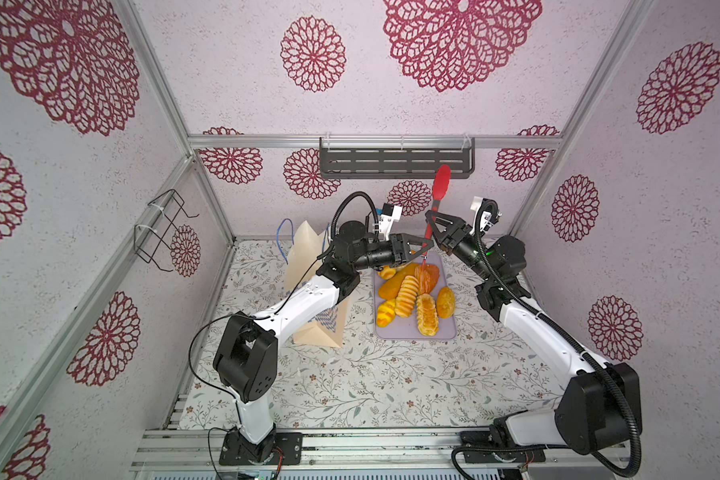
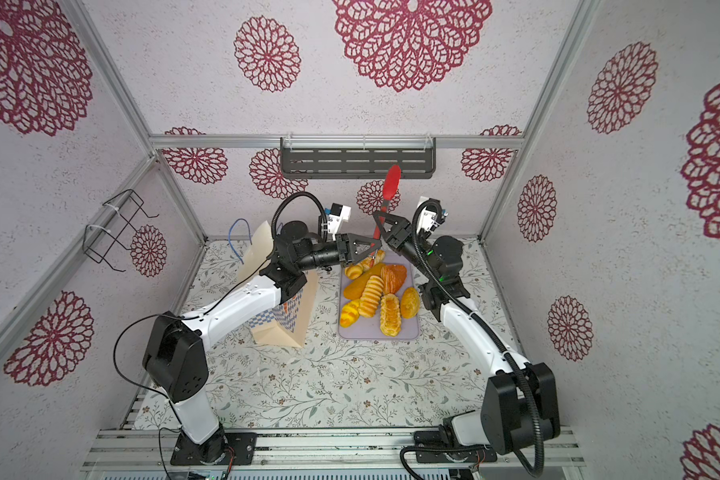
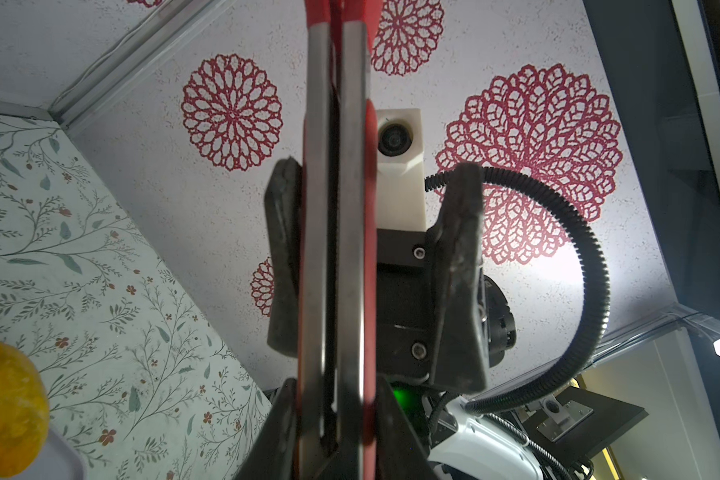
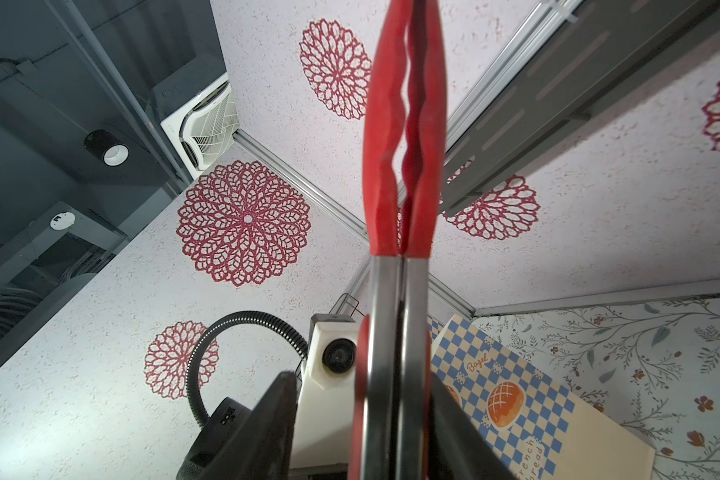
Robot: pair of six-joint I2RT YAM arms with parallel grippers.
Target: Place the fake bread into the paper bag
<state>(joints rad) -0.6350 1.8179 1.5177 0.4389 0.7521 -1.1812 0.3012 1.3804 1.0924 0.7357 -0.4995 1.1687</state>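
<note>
Red tongs (image 1: 438, 191) are being held nearly upright over the far edge of the tray (image 1: 416, 332). They are being clamped low on the metal handle by the left gripper (image 1: 427, 248), with both sides being pressed by its fingers. The right gripper (image 1: 431, 226) is being held around them just above, jaws parted (one finger touching, the other standing clear). The bread (image 1: 408, 295) is being carried in a heap by the tray, near the bench's (image 1: 350, 386) far edge, right of the middle. The bag (image 1: 304, 257) is being seen upright near the tray's left edge, partly hidden by the left arm.
</note>
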